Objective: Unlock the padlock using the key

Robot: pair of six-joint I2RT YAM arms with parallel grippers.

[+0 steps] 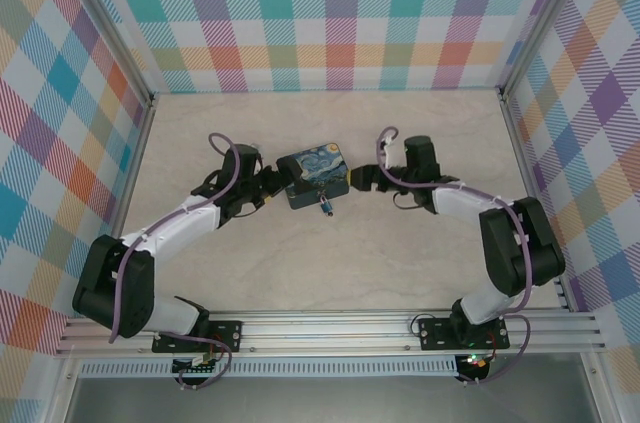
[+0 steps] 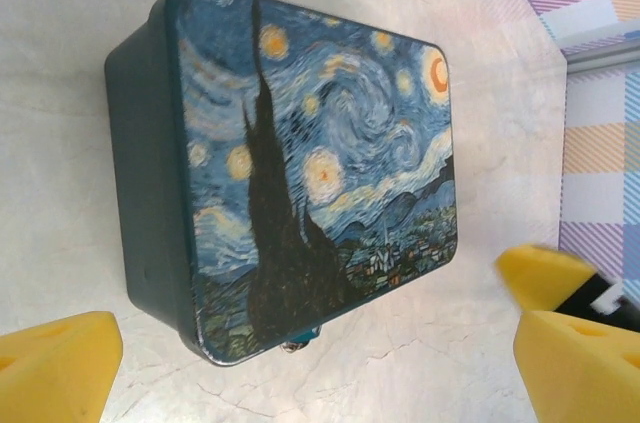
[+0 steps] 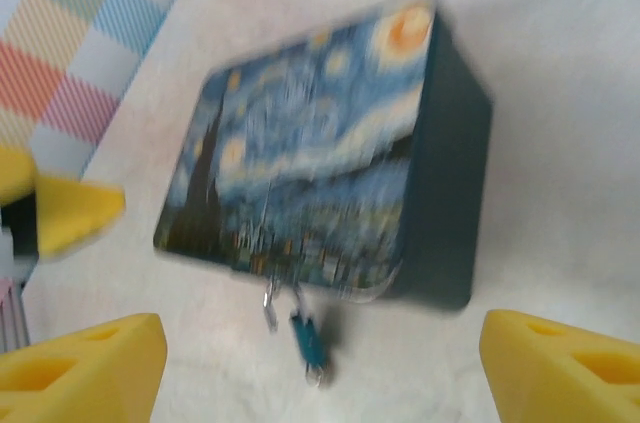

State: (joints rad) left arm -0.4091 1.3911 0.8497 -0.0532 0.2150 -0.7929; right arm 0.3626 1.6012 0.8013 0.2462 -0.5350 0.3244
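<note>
Flanking the painted tin (image 1: 313, 175) at the middle of the table (image 1: 400, 263), the left gripper (image 1: 272, 186) and right gripper (image 1: 362, 179) have jaws wide, empty.
The padlock (image 3: 307, 340) lies just beside the tin's near side.

Pale marbled tabletop (image 1: 400, 273), Starry Night tin (image 1: 313, 176) at its middle, tiny bluish padlock (image 1: 324, 206) against the tin's near side.

Two robot arms, left arm (image 1: 175, 223) and right arm (image 1: 515, 243), have glossy black joints, white-wrapped links and looping purple cables (image 1: 235, 168). The left claw (image 2: 318, 355) and right claw (image 3: 322, 365) carry chunky yellow wedge-shaped fingers (image 3: 80, 368) with small holes.
</note>
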